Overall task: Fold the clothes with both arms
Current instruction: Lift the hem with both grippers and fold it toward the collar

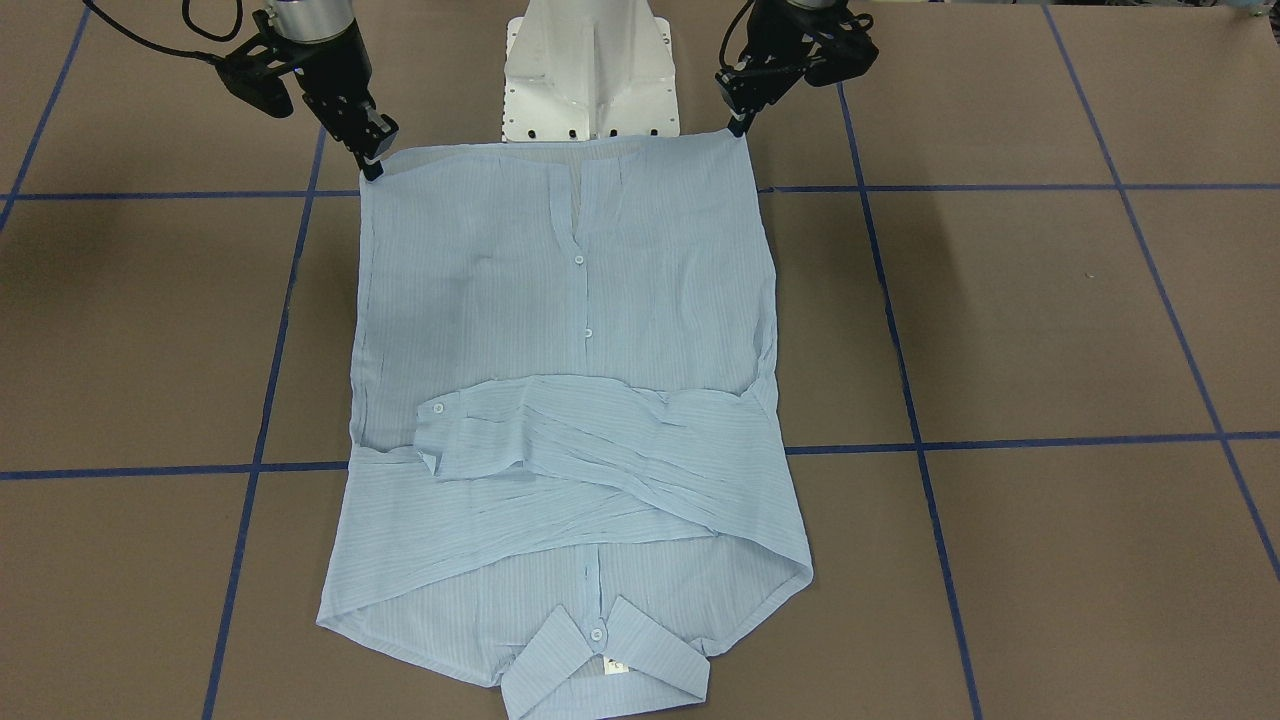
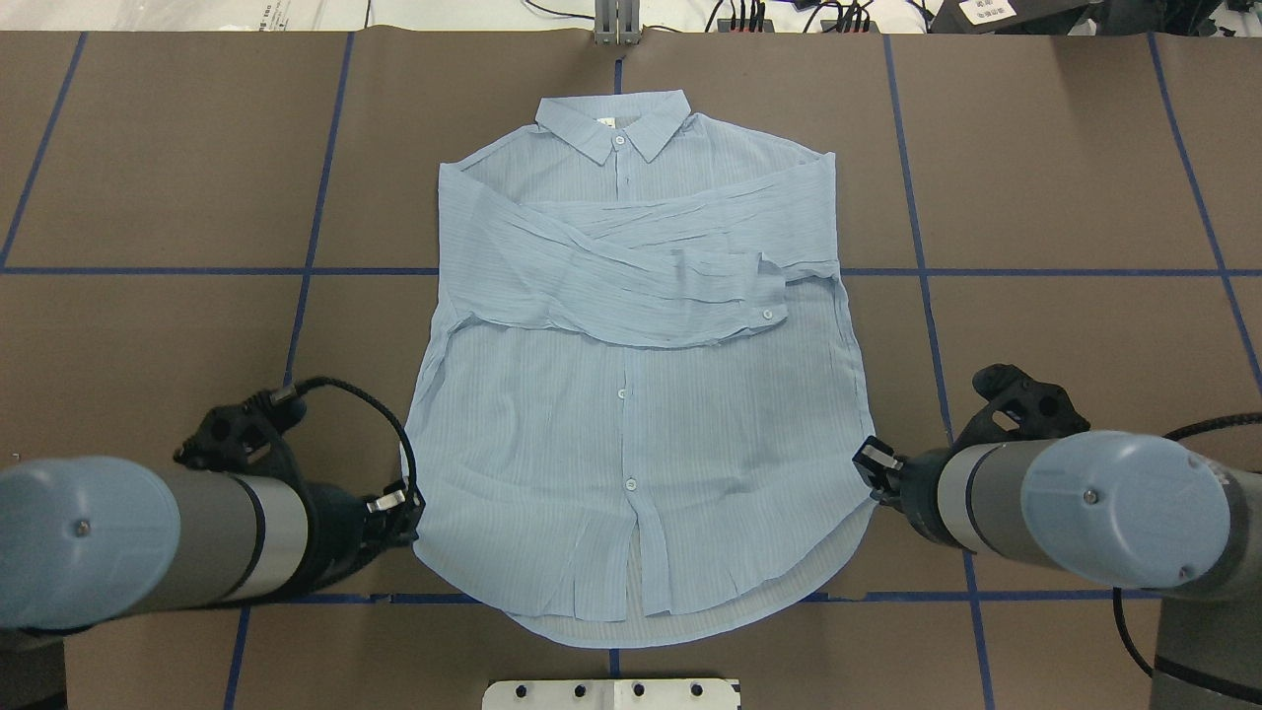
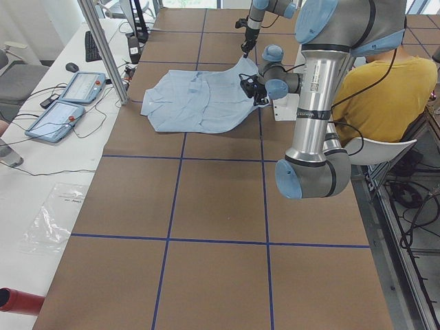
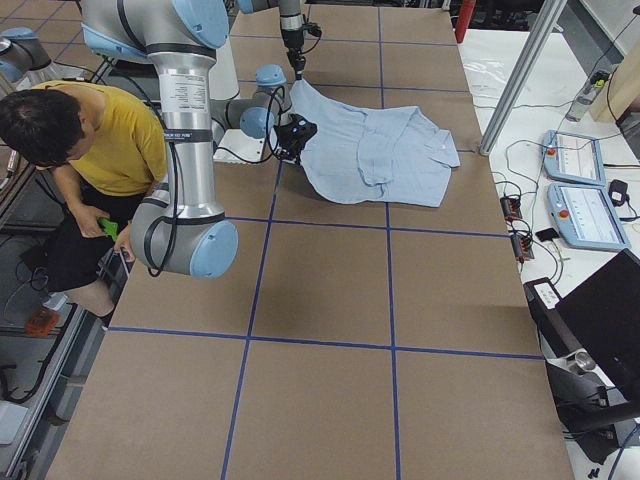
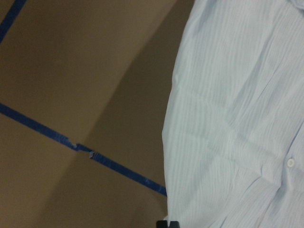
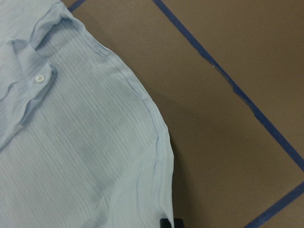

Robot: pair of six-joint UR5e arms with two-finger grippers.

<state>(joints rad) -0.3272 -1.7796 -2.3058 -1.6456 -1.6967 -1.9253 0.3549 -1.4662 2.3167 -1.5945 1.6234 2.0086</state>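
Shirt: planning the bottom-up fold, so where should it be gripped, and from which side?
Pinch the shirt at its two side edges beside the curved hem, the left gripper and right gripper each coming from its own outer side. It lies flat and thin, so only edges offer a pinch.

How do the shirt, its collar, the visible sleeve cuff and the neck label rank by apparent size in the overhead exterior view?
Largest to smallest:
1. shirt
2. collar
3. sleeve cuff
4. neck label
The gaps are clear, and no two look alike.
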